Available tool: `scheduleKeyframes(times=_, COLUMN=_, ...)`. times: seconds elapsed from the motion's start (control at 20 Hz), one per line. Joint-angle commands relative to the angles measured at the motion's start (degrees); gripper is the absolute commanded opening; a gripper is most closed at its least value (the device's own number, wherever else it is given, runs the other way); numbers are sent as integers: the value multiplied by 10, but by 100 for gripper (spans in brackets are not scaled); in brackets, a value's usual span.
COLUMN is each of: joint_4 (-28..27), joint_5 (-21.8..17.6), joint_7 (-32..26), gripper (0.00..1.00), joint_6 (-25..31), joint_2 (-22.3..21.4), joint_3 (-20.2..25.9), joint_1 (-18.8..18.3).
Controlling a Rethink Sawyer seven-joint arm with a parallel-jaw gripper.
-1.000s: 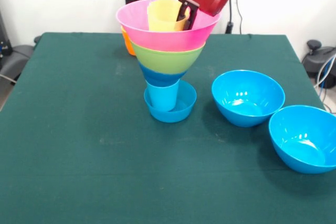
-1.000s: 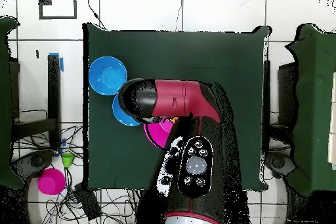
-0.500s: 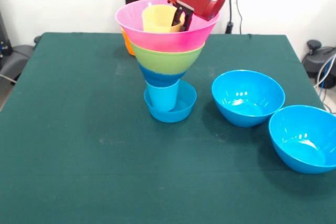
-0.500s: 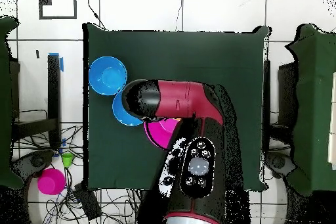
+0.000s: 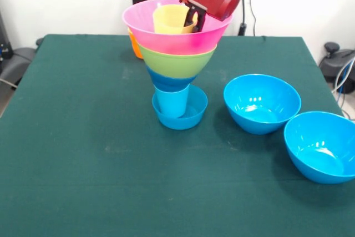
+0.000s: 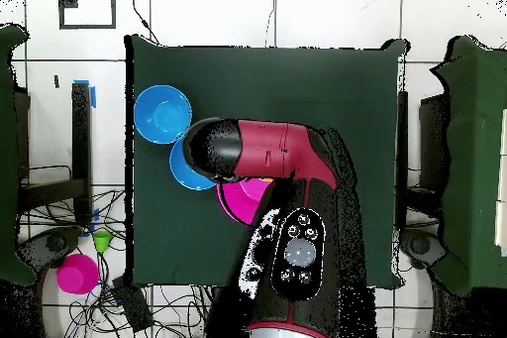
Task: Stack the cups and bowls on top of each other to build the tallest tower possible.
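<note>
Since the earlier frame, gripper point(image 5: 192, 18) and yellow cup point(image 5: 171, 19) shift slightly. Nearest, two large blue bowls point(image 5: 323, 146) wait unstacked beside the tower point(image 5: 176, 62). Farther back, the cup sits inside the pink bowl point(image 5: 166, 38), fingers clamping its rim; an orange cup point(image 5: 134, 46) remains behind.

We see the tower point(image 5: 176, 62) standing upright: a small blue bowl point(image 5: 191, 116) on the table holds a light blue cup point(image 5: 172, 101), topped by a blue bowl point(image 5: 169, 80), a lime green bowl point(image 5: 176, 63) and a wide pink bowl point(image 5: 166, 38). A yellow cup point(image 5: 170, 19) sits inside the pink bowl. An orange cup point(image 5: 135, 46) stands behind the tower. Two large blue bowls point(image 5: 261, 103) point(image 5: 323, 146), upright and empty, touch each other beside it.
</note>
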Motion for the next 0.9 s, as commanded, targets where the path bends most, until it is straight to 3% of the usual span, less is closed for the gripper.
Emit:
scheduleKeyframes(times=0.05, joint_4=36, joint_5=26, joint_7=77, gripper=0, joint_6=-5, joint_2=21, joint_3=35, joint_1=8)
scheduleKeyframes(times=0.9, joint_4=29, joint_5=19, joint_7=80, gripper=0, joint_6=-50, joint_2=46, joint_3=18, joint_1=19)
